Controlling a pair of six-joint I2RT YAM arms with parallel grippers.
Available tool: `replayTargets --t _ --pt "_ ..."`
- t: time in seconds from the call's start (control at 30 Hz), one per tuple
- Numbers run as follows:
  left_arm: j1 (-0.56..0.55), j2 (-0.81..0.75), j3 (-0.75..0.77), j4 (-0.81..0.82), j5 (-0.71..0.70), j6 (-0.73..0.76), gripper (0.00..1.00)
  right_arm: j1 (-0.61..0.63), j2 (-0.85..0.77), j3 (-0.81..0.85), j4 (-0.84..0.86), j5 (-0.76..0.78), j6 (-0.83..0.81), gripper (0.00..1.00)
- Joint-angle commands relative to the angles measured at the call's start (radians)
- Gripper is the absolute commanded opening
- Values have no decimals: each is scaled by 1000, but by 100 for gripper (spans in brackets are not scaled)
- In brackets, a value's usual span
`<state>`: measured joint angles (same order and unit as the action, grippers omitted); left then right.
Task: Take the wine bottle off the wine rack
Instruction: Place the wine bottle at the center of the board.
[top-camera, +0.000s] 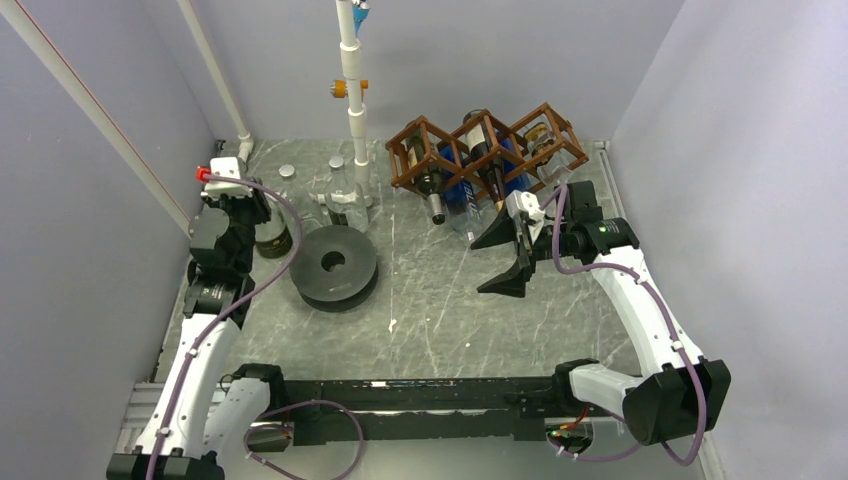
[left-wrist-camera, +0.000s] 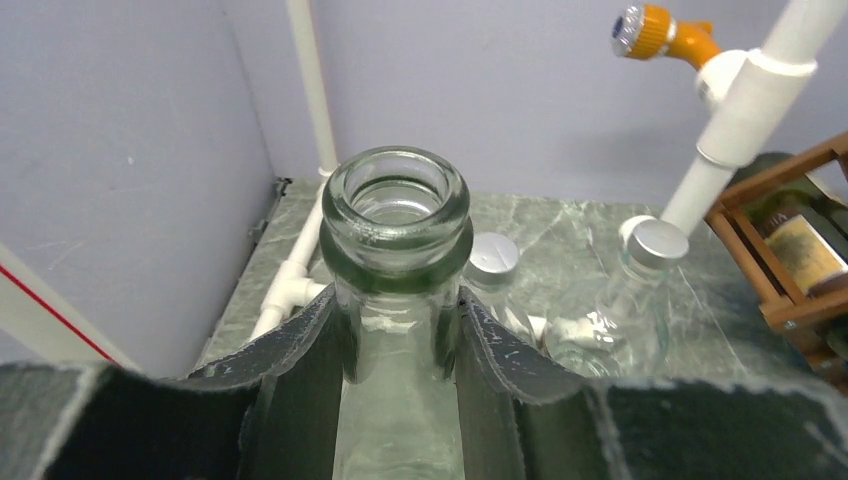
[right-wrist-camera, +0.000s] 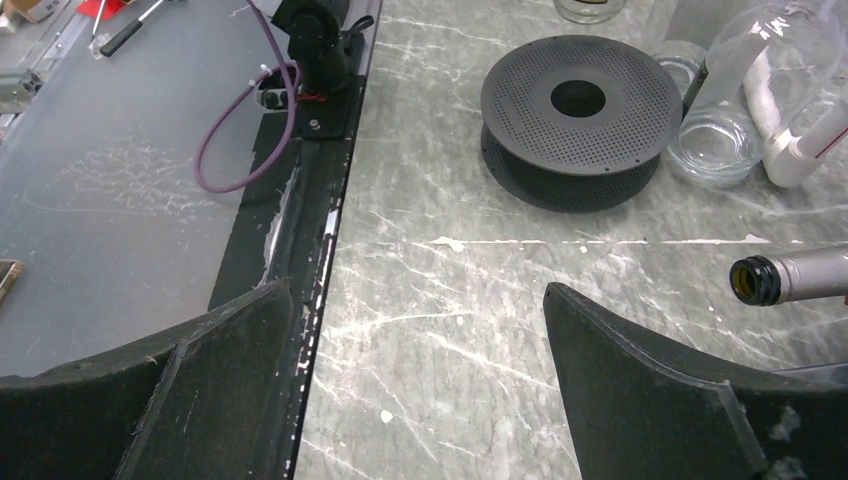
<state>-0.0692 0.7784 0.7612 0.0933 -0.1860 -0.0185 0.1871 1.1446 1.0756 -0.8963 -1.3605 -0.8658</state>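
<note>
three lilac walls (top-camera: 500, 60) enclose the grey marbled table (top-camera: 430, 300); left claw (left-wrist-camera: 400, 350) clamps a glass bottle (left-wrist-camera: 397, 215) neck, right claw (right-wrist-camera: 420, 340) gapes.

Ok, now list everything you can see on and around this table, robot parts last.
brown wooden lattice wine rack: one, brown, back right of the table
wine bottles: at least three, mostly dark glass, lying in the rack, necks toward the arms
black perforated spool: one, black, left of centre
white plastic pipe stand: one, white with an orange fitting, back centre
clear capped glass bottles: two, clear with silver caps, back left
open-mouthed greenish glass bottle: one, upright, far left
grey marbled table: one, grey
left gripper: shut on the greenish bottle's neck
right gripper: open, empty, in front of the rack
</note>
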Motion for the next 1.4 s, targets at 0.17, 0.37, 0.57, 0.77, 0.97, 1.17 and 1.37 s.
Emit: replayTargets --t 0.17,0.37,0.57,0.77,0.97,1.17,1.37 --pt "55 44 66 332 -58 6 0 9 4 4 -2 -3 -29 100" --pt "91 106 75 374 -73 -4 0 10 3 4 -5 1 -34 100" --pt "137 167 78 424 -70 -21 0 10 4 5 -8 3 -36 100" --pt "188 229 69 472 -45 -63 0 10 6 4 -6 4 -36 100" --pt "212 297 85 506 -15 -88 0 11 13 4 -6 7 -38 100" --pt "224 351 100 527 6 -103 0 11 16 4 -4 11 -38 100" --pt "226 396 105 543 28 -111 0 10 20 4 -3 13 -36 100"
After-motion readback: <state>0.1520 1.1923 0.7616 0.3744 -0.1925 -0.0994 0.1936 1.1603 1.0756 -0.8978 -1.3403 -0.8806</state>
